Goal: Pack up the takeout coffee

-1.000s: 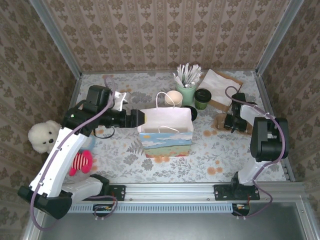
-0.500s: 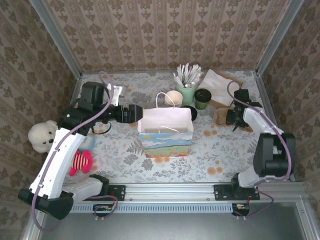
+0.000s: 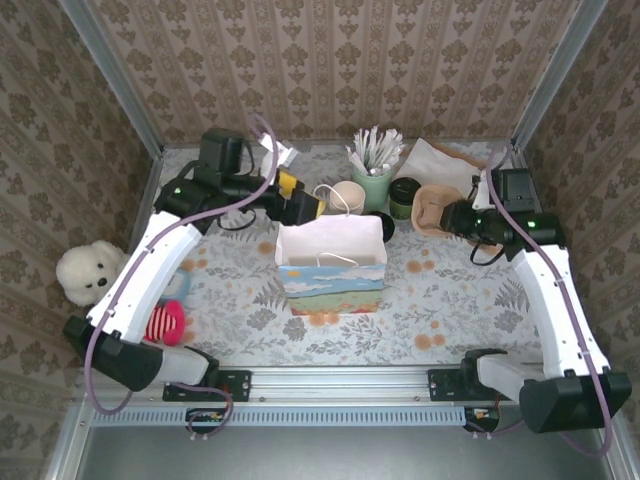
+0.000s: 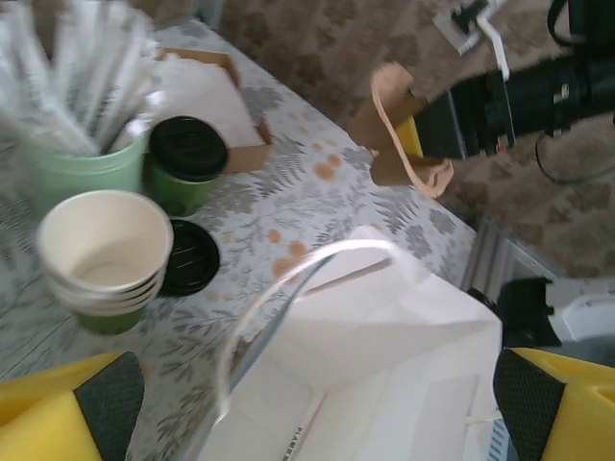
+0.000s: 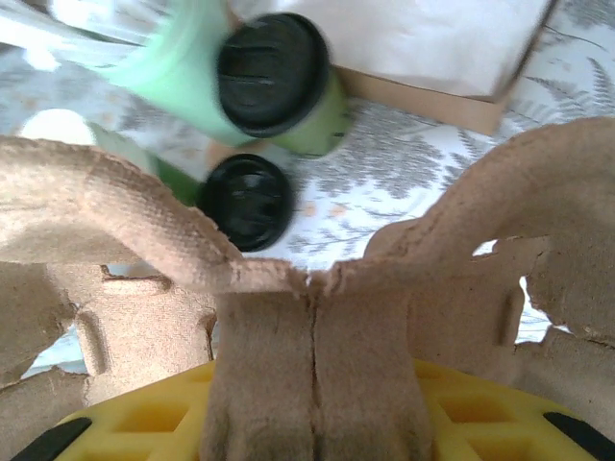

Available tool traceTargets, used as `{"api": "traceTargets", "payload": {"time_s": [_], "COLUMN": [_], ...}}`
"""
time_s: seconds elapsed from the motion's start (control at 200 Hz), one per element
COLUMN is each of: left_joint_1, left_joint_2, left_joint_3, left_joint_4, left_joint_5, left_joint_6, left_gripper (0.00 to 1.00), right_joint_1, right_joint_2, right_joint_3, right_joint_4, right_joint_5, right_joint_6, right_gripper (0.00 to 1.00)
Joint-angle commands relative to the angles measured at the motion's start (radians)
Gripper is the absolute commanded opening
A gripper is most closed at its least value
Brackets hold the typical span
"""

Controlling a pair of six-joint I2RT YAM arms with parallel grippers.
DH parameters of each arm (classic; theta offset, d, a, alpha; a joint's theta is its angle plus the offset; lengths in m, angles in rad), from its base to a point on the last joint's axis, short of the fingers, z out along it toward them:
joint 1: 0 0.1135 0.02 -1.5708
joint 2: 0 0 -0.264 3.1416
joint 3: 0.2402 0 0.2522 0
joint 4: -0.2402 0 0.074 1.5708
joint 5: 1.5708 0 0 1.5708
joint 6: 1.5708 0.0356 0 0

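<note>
The takeout coffee (image 3: 405,197), a dark-green cup with a black lid, stands at the back behind the white paper bag (image 3: 330,255). It also shows in the left wrist view (image 4: 183,163) and the right wrist view (image 5: 279,82). My right gripper (image 3: 450,215) is shut on a brown pulp cup carrier (image 3: 430,207), held in the air just right of the coffee. The carrier (image 5: 312,336) is pinched between the yellow fingers (image 5: 144,423). My left gripper (image 3: 308,208) hangs open over the bag's back left corner, its jaws wide above the bag's mouth (image 4: 384,384).
A pale-green cup of white sticks (image 3: 372,180), a stack of lidless cups (image 3: 347,197) and a loose black lid (image 3: 383,226) crowd the coffee. A brown tray of napkins (image 3: 437,165) lies at the back right. A white teddy (image 3: 82,270) and a striped toy (image 3: 160,322) sit left.
The left gripper left the bag's left side and swung back and right, over the bag's rear corner. The right gripper lifted the carrier off the table and carried it left toward the coffee.
</note>
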Motion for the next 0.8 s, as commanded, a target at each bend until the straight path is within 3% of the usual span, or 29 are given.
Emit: {"api": "traceTargets", "payload": {"time_s": [0.0,0.16,0.44,0.515,0.67,0.795], "left_joint_1": [-0.024,-0.043,-0.044,-0.044,-0.043,-0.041], "left_joint_2": [0.029,0.071,0.093,0.113,0.146,0.163], "left_joint_3": [0.064,0.093,0.099,0.114,0.136,0.146], "left_joint_4": [-0.038,-0.046,-0.057,-0.063,-0.060,-0.063], "left_joint_5": [0.099,0.163,0.172,0.140,0.077,0.052], "left_joint_6": [0.120,0.167,0.185,0.166,0.128,0.106], "left_gripper": [0.93,0.88,0.90,0.82,0.52,0.38], "right_joint_1": [0.023,0.065,0.266,0.333,0.449,0.538], "right_joint_2": [-0.049,-0.075,-0.030,-0.011,0.041,0.106], "right_joint_3": [0.065,0.136,0.253,0.272,0.293,0.336], "right_joint_4": [-0.103,-0.106,-0.040,0.008,0.125,0.156], "right_joint_5": [-0.116,-0.187,-0.217,-0.219,-0.247,-0.245], "right_joint_6": [0.074,0.149,0.275,0.304,0.352,0.356], "right_gripper": [0.42,0.41,0.41,0.41,0.41,0.41]}}
